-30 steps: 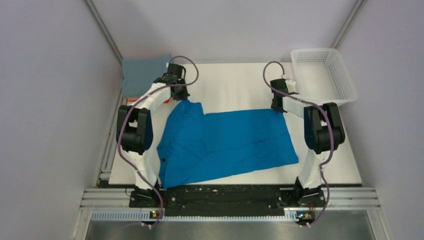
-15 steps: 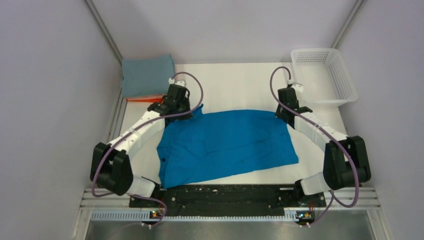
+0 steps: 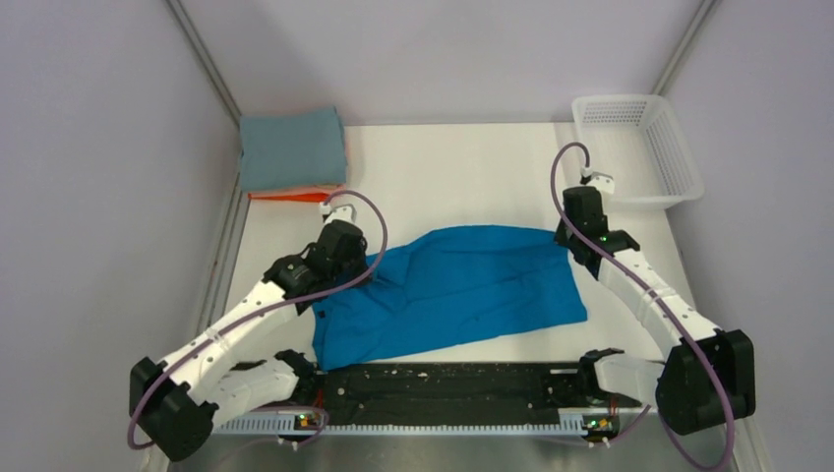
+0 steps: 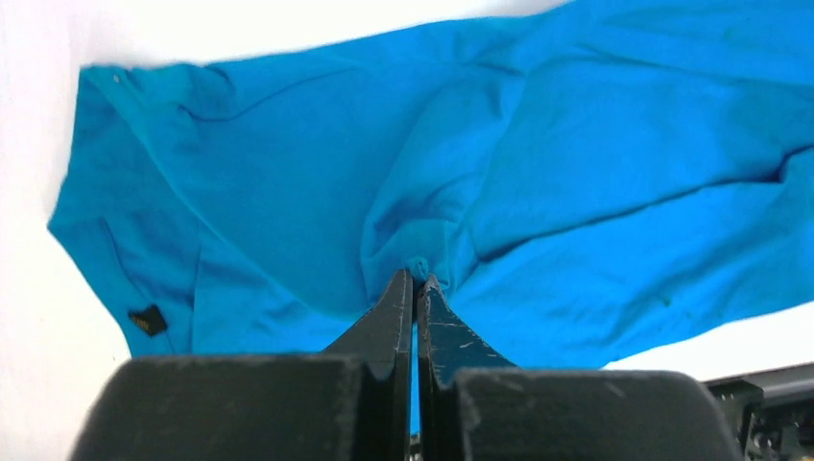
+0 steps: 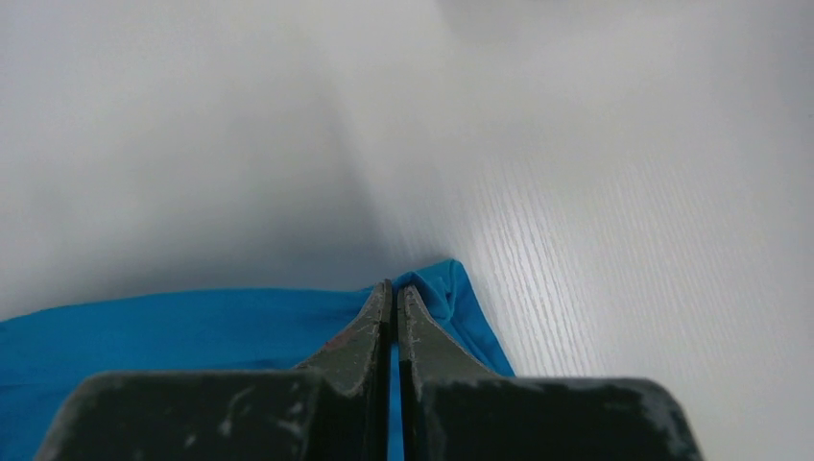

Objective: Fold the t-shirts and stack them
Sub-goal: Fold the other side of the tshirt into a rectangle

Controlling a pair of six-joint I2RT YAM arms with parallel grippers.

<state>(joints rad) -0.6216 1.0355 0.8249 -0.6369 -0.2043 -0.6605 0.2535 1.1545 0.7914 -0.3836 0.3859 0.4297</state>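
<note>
Softly creased bright blue cloth t-shirt lies mid-frame on smooth white desk.
Its puckered far edge, near its left end, is clamped in left jaws, upper-right corner in right jaws.

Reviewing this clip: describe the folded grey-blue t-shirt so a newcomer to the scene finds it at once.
Take the white table and go to its far left corner. There lies the grey-blue t-shirt, folded into a rectangle atop an orange t-shirt whose edge peeks out. Unlike the bright blue t-shirt spread mid-table, it is paler and folded.
</note>
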